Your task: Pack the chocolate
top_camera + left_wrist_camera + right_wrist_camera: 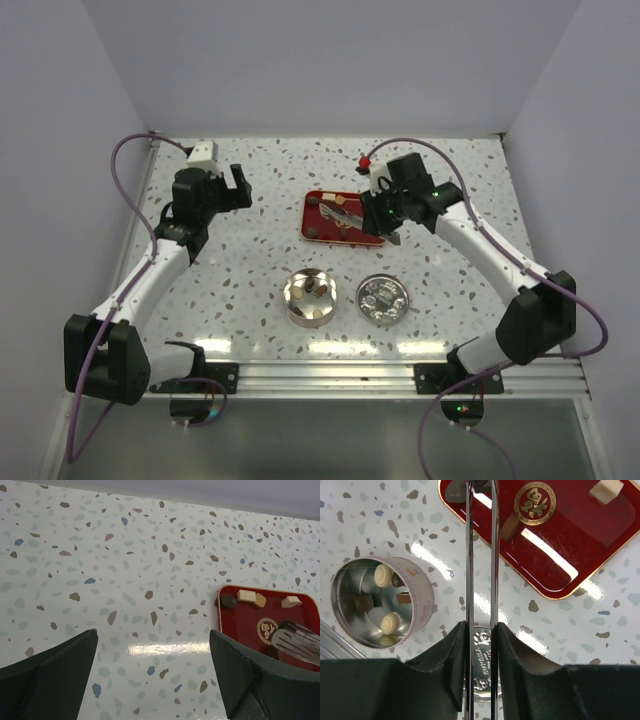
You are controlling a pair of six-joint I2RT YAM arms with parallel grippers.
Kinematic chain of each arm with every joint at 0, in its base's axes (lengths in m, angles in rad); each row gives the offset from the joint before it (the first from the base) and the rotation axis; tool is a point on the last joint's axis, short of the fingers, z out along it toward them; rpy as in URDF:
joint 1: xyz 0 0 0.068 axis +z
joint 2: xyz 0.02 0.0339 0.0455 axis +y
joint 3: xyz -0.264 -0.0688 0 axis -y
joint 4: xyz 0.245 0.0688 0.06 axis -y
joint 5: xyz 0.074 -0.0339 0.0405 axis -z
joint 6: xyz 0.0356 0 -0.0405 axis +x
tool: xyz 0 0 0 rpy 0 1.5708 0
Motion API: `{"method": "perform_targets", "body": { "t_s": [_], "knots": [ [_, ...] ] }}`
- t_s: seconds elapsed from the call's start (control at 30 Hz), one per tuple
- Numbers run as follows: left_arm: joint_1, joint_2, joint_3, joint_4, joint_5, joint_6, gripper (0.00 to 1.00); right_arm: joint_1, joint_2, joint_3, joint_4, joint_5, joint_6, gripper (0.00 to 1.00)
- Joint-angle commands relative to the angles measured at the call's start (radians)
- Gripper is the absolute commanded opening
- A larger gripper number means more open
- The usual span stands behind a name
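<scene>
Right wrist view: long shiny metal tongs (468, 555) over flat red tray (560, 555)

The right tool (480, 630) is squeezed tight on the tongs. Small cream and brown chocolate pieces (246, 595) lie on the tray. More sit inside the shiny round metal tin (422, 595), which stands near the tray's edge but not touching it. The left tool (152, 640) is wide open, holding nothing, over the speckled white bench (125, 555) beside the tray.

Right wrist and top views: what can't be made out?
- Right wrist: tongs tips are cut off by the top edge, so whether they grip anything is unclear.
- Right wrist: tin wall hides part of its floor, so the chocolate can't be counted.
- Top: right gripper covers the tray's right side.
</scene>
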Motion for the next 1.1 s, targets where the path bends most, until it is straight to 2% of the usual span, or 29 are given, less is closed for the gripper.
{"method": "perform_targets", "body": {
  "t_s": [0.0, 0.37, 0.63, 1.07],
  "knots": [
    [0.005, -0.015, 0.018, 0.024, 0.000, -0.014, 1.00, -0.002, -0.089, 0.052, -0.015, -0.051, 0.010, 0.23],
    [0.005, -0.004, 0.023, 0.019, -0.004, -0.014, 1.00, 0.042, -0.254, -0.014, -0.112, -0.226, 0.068, 0.25],
    [0.004, -0.001, 0.027, 0.013, -0.009, -0.017, 1.00, 0.172, -0.302, -0.037, -0.229, -0.174, 0.106, 0.25],
    [0.004, 0.005, 0.032, 0.011, -0.018, -0.023, 1.00, 0.191, -0.366, -0.018, -0.437, -0.209, 0.092, 0.25]
  ]
}}
